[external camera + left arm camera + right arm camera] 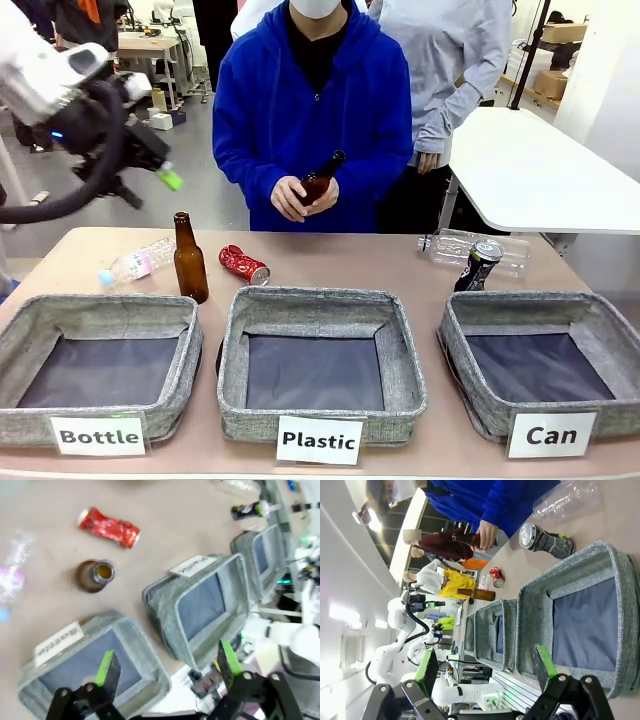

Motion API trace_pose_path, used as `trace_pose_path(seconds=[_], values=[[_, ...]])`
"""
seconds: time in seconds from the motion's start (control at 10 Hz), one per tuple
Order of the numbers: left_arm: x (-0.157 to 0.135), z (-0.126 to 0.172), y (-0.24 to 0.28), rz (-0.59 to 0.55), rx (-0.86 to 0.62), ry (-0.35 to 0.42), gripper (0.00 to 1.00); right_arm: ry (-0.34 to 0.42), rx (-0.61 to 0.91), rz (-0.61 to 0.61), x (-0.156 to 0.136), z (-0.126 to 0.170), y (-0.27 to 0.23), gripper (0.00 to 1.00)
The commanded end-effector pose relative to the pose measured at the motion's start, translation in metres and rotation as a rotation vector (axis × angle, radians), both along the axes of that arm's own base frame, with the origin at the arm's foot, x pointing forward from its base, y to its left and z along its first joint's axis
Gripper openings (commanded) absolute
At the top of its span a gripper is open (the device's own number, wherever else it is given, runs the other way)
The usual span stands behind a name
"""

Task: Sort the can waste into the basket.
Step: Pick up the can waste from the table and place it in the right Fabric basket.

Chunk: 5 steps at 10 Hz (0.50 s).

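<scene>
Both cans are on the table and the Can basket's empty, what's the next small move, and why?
Probably move the right gripper past the far rim of the square grey fabric basket labelled Can toward the dented dark metal can with a silver top. That gripper hangs open near the basket, and the can stands just behind it, nearer than the crushed red metal can.

Coarse, matt grey woven cloth on the square basket labelled "Plastic" [310,297], with a smoother dark lining on its floor. Same rough weave on the square grey basket labelled "Can" [540,302] to its right; looks like flat matt paper on that one's white label [551,435]. Just behind the "Plastic" basket, glossy creased metal on the dented red drink can [244,265]. Farther right, shiny dark coating and bare silver metal top on the dented black can [479,265]. To the left, smooth glossy glass on the brown upright bottle [189,258]. Smooth, matt tan tabletop [340,252] underneath.
</scene>
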<state>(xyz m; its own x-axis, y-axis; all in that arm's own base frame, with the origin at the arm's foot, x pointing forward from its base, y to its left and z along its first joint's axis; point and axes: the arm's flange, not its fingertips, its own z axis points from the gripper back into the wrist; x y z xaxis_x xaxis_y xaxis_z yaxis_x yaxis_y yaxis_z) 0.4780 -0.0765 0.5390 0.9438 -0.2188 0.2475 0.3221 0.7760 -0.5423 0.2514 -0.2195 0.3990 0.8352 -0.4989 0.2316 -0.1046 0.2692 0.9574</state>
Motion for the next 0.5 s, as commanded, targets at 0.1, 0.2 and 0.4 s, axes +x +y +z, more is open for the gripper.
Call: trace_pose_path(seconds=[0.1,0.2,0.4], values=[[-0.065,0.016,0.144,0.094,-0.199,-0.006,1.00,-0.035,0.003,-0.001,0.003,0.002,-0.002,1.00],[-0.094,0.014,0.189,0.112,-0.287,-0.028,1.00,-0.035,0.003,-0.001,0.003,0.002,-0.002,1.00],[-0.128,0.003,0.259,0.276,-0.400,-0.047,1.00,-0.035,0.003,-0.001,0.003,0.002,-0.002,1.00]])
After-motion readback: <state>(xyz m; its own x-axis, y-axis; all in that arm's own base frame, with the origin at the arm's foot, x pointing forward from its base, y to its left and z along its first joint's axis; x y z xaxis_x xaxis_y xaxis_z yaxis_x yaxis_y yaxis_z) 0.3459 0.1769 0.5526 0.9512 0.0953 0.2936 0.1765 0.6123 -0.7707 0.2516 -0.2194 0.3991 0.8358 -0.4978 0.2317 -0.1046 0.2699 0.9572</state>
